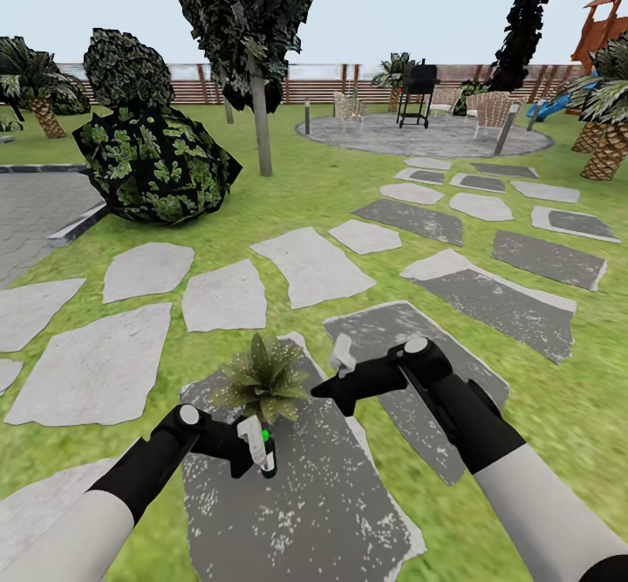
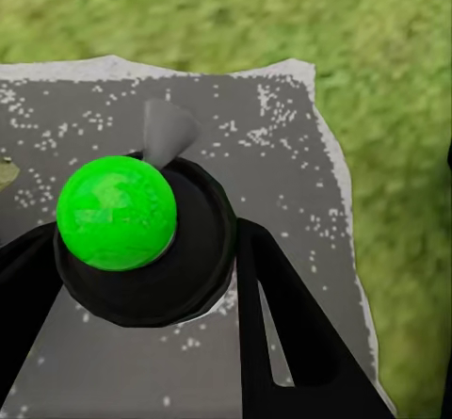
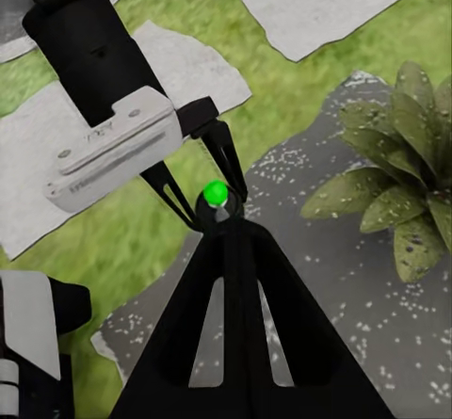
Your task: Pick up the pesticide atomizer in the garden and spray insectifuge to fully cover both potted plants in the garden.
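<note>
Green-capped pesticide atomizer [image 1: 266, 454] sat clamped in our left gripper [image 1: 253, 453], just beside potted plant [image 1: 264, 379], presumably positioned for spraying. Right gripper [image 1: 342, 357] hovered beyond plant; its jaw state we couldn't tell.

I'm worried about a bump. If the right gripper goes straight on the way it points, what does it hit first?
Probably the atomizer, held in the left gripper: it sits dead ahead of the right gripper, though the gap is hard to judge.
</note>
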Controlling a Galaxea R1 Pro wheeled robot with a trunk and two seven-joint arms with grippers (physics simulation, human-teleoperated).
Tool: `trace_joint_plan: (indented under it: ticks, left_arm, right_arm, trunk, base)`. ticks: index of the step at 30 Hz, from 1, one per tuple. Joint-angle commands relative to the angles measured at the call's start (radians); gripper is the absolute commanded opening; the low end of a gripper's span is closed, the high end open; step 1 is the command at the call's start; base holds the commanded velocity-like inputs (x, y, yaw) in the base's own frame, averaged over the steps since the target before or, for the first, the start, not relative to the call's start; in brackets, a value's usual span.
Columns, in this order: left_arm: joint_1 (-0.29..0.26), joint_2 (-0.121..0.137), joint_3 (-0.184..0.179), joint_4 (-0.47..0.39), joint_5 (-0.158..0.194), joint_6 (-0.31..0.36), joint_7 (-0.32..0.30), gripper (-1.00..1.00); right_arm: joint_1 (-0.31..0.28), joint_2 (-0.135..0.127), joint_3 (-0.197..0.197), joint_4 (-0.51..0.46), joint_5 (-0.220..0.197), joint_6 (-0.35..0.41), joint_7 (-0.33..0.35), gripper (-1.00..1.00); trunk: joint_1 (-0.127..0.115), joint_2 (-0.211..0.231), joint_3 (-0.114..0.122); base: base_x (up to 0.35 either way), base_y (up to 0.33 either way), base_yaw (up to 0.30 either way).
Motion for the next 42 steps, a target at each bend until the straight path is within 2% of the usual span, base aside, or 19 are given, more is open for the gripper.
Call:
trace_joint_plan:
  ticks: [1, 13, 17, 19, 21, 24, 26, 42]
  left_arm:
    - [-0.001, 0.001, -0.003, -0.002, 0.0, 0.01, -0.003, -1.0]
    - [-0.001, -0.007, -0.01, -0.002, -0.002, 0.016, 0.005, -1.0]
    - [-0.002, -0.053, -0.01, -0.002, -0.002, 0.026, 0.007, -1.0]
    - [-0.002, -0.061, -0.01, -0.002, -0.002, 0.027, 0.007, -1.0]
    - [-0.002, -0.064, -0.01, -0.002, -0.003, 0.027, 0.007, -1.0]
    - [-0.002, -0.065, -0.01, -0.002, -0.002, 0.027, 0.005, -1.0]
    - [-0.002, -0.065, -0.01, -0.002, -0.003, 0.027, 0.004, -1.0]
    - [-0.002, -0.066, -0.01, -0.002, -0.003, 0.027, 0.006, -1.0]
  right_arm:
    - [-0.001, 0.0, 0.001, -0.001, 0.005, 0.007, 0.005, -1.0]
    - [-0.001, 0.001, 0.005, -0.001, 0.007, 0.007, 0.004, -1.0]
    - [-0.001, 0.001, 0.005, -0.001, 0.008, 0.007, 0.003, -1.0]
    - [-0.001, 0.001, 0.005, -0.001, 0.008, 0.007, 0.003, -1.0]
    - [-0.001, 0.001, 0.022, -0.001, 0.009, 0.007, 0.003, -1.0]
    - [-0.001, 0.001, 0.112, -0.001, 0.009, 0.007, 0.003, -1.0]
    - [0.0, 0.001, 0.136, -0.001, 0.009, 0.007, 0.003, -1.0]
    - [-0.001, 0.001, 0.153, -0.001, 0.009, 0.007, 0.003, -1.0]
  trunk:
    - [0.0, 0.0, -0.001]
    - [0.0, 0.0, -0.001]
    - [0.0, 0.0, -0.001]
    - [0.0, 0.0, -0.001]
    - [0.0, 0.0, -0.001]
    - [0.0, 0.0, -0.001]
    - [0.0, 0.0, -0.001]
    - [0.0, 0.0, -0.001]
  base:
    - [0.0, 0.0, 0.0]
    - [0.0, 0.0, 0.0]
    - [0.0, 0.0, 0.0]
    - [0.0, 0.0, 0.0]
    - [0.0, 0.0, 0.0]
    - [0.0, 0.0, 0.0]
    - [0.0, 0.0, 0.0]
    - [0.0, 0.0, 0.0]
